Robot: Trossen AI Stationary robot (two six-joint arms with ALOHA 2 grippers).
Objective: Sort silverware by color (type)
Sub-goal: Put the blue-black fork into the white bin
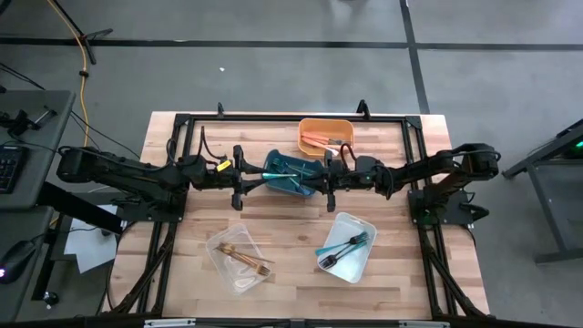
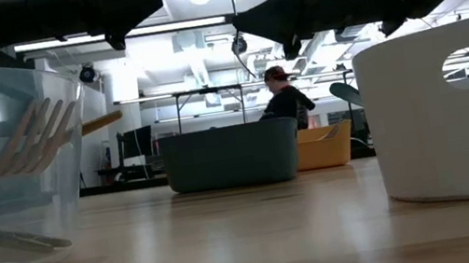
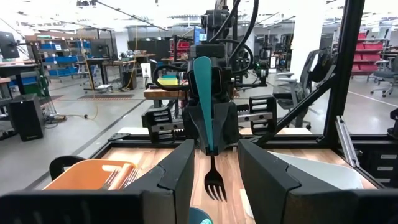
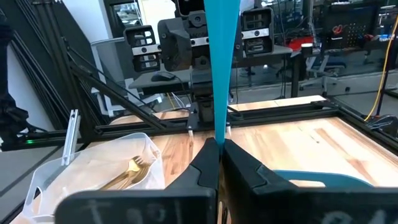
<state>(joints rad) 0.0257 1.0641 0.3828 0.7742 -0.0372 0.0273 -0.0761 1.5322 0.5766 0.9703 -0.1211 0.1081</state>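
A fork with a teal handle [image 3: 203, 93] and dark tines [image 3: 215, 184] stands upright above the teal bin [image 1: 290, 173] at the table's middle, with my right gripper [image 4: 219, 146] shut on it. My left gripper [image 3: 216, 149] faces it from the table's left, pointing level, its fingers open and holding nothing. In the high view, my left gripper [image 1: 261, 179] and my right gripper [image 1: 312, 179] point at each other over the bin. More teal silverware lies inside that bin. My right gripper pinches the fork's teal handle at its lower part [image 4: 219, 134] between its two fingers. The fingers come in level from the table's right and lie across the fork. The fork stands upright and lifted clear, handle up [image 4: 221, 37], dark tines hanging below the fingers.
An orange bin [image 1: 325, 135] with salmon-handled pieces stands behind the teal bin. A clear bin [image 1: 239, 257] with gold forks sits near left, and a white bin [image 1: 346, 248] with teal and dark forks sits near right. A black frame [image 1: 273, 117] edges the table. A person [image 2: 284, 95] stands beyond the table.
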